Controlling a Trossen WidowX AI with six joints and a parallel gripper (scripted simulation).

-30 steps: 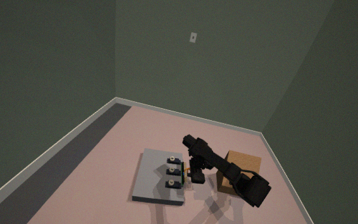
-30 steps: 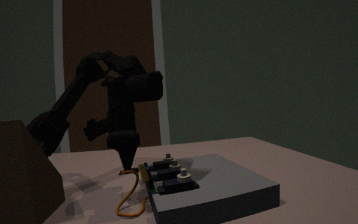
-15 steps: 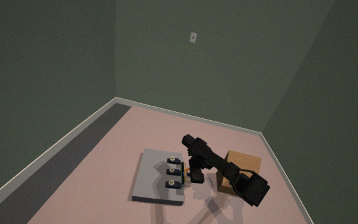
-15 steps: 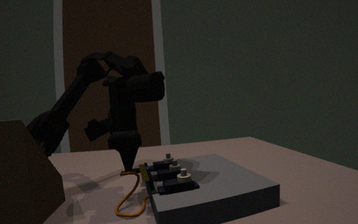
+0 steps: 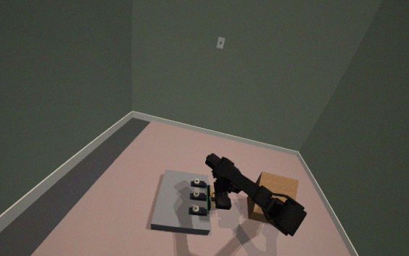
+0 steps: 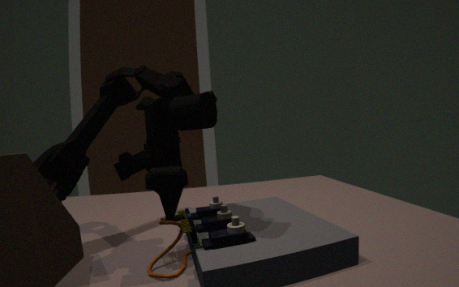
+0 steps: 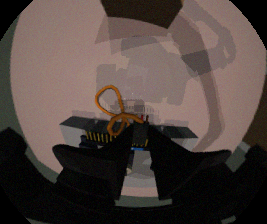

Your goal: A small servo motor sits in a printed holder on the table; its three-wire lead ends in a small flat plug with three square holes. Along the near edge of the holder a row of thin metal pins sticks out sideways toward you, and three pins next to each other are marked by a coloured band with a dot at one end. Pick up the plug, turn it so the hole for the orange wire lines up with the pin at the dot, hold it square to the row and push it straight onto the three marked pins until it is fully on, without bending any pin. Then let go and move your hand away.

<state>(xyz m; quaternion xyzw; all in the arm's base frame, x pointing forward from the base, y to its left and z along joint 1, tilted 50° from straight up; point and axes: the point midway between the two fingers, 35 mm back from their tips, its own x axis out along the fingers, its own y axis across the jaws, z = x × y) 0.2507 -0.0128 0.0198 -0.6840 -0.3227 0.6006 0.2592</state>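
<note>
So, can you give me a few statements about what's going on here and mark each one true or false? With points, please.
1. The claw [image 6: 171,218] [image 7: 140,128] is shut on the small black plug [image 7: 140,134]. True.
2. The plug's lead [image 6: 165,276] [image 7: 98,100] is bright green. False: it is orange.
3. Three dark servos with pale round tops sit on the grey holder [image 5: 174,220] [image 6: 279,259]. True.
4. The wooden block [image 5: 281,182] [image 6: 19,219] lies on top of the holder. False: it stands apart from it, with the row of pins [image 6: 186,224] [image 7: 98,136] facing its side.
5. The lead is stretched straight and tight. False: it hangs in a loose loop.
</note>
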